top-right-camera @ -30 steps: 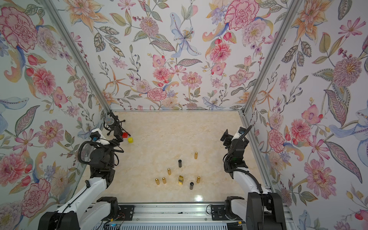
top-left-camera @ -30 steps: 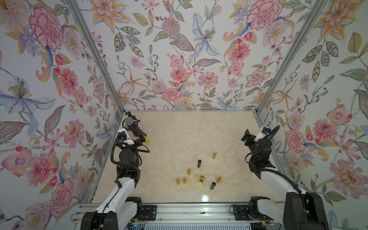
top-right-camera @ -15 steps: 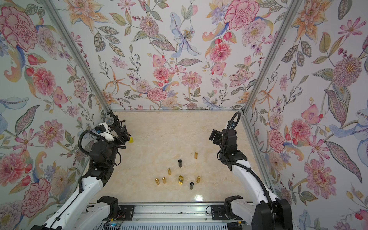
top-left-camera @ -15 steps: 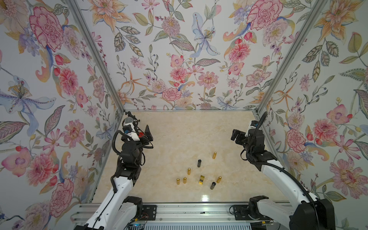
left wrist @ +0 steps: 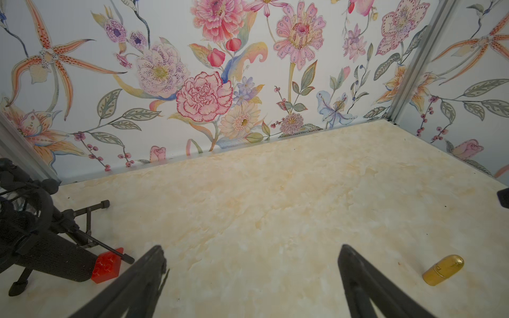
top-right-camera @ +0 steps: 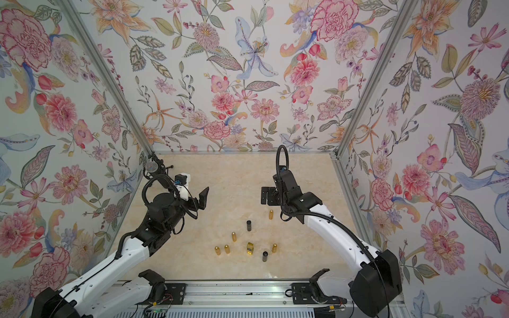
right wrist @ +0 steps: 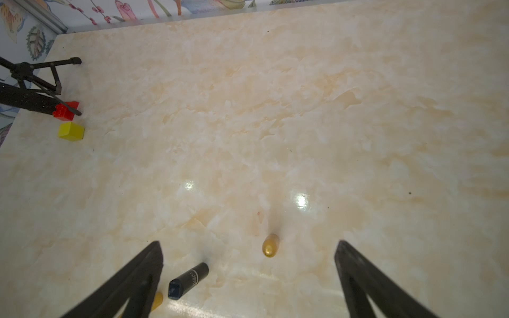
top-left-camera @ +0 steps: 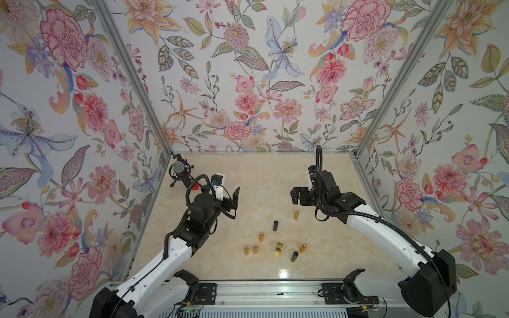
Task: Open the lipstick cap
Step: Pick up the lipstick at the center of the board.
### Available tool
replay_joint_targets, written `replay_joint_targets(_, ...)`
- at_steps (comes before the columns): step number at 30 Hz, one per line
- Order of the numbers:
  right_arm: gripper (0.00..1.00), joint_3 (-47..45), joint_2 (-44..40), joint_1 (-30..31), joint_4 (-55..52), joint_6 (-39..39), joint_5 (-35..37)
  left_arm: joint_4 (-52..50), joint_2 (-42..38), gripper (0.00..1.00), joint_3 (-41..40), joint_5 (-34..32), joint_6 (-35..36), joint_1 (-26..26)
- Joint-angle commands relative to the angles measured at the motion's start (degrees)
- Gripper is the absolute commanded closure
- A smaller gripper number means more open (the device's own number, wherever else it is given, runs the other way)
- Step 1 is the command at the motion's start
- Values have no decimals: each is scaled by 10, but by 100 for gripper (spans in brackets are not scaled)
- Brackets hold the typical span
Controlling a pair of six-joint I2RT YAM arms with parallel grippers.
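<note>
Since the earlier frames, the left gripper (left wrist: 251,247) and the right gripper (right wrist: 248,243) have been swung inward from the side walls and are now held above the marbled table (top-left-camera: 261,176), both facing the back wall. The jaws of each gripper are spread wide apart, and nothing is held between them. A group of lipsticks (top-right-camera: 233,236) is scattered on the table nearer the robot's base: five rounded gold tubes, two black tubes and one square gold case are counted in both top views. None is touched by either gripper. The gold lipstick (top-left-camera: 296,214) farthest from the base is located just below the right gripper; in the right wrist view it is seen between the two fingers, with a black lipstick (right wrist: 188,280) near one finger. A microphone stand (top-left-camera: 179,169) is placed in the far left corner, with a red block (right wrist: 66,110) at its foot and a yellow block (right wrist: 71,131) just beside that.
</note>
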Motion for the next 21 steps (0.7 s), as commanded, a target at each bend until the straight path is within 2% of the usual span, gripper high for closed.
replay_joint_targets(1,0,26,41,55,-68,38,-37,35,-1,1,-28,53,31,-11)
replay_joint_targets(7,0,38,102,116,-72,88,-66,38,12,1,-43,85,47,-18)
replay_joint_targets(11,3,40,141,140,-72,109,-70,46,16,1,-54,87,49,-19)
replay_joint_targets(18,26,55,206,141,-72,120,-57,53,5,1,-69,76,52,-19)
replay_joint_targets(21,32,61,229,139,-72,117,-57,56,-2,1,-73,68,52,-19)
